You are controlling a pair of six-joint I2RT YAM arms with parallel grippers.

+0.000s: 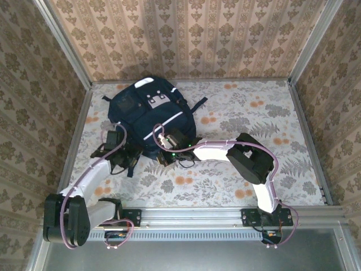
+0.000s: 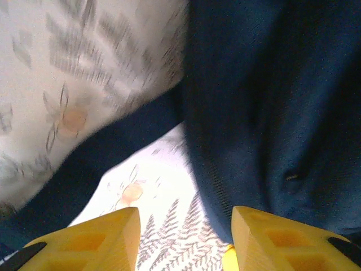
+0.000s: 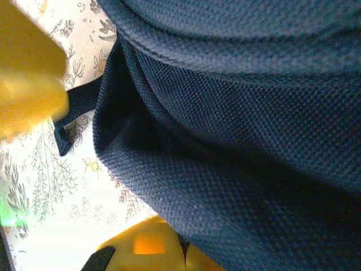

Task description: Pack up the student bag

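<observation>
From above: the student bag [image 1: 149,116] lies near the tabletop's [image 1: 254,130] far left corner, its long way running far to near. My left gripper [image 1: 123,158] and right gripper [image 1: 169,152] sit at its near end.

Left wrist: fingers [image 2: 96,237] apart, bag cloth just ahead-right.

Right wrist: fingers together, pinching bag cloth, I think.

No readable text or label on the student bag [image 1: 148,121] or elsewhere

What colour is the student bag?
The student bag is dark navy with a thin white stripe; clearest in the top external view.
</observation>
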